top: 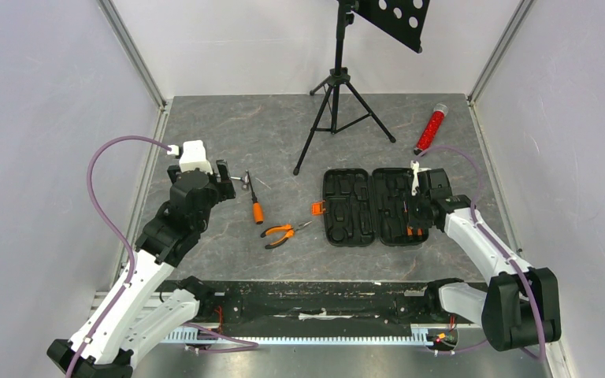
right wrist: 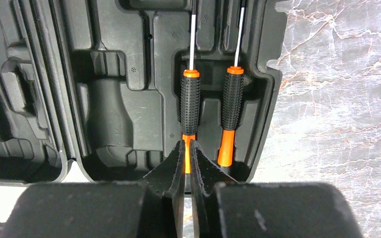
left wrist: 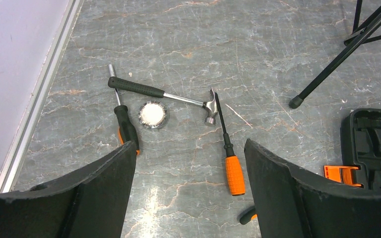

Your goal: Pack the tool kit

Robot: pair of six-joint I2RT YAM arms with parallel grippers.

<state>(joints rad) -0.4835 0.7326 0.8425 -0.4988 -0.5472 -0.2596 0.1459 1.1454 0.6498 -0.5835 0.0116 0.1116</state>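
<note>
Grey marbled surface. Open black case lies right of centre, with pliers and orange-handled screwdriver left of it. Further left: hammer, second screwdriver, small round silvery cup. Tripod stands at back, red tube back right.

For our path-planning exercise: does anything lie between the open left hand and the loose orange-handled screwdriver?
Nothing visible does. The left hand hangs open above the table; the screwdriver lies uncovered below the gap between its fingers. The hammer lies only by its tip.
</note>
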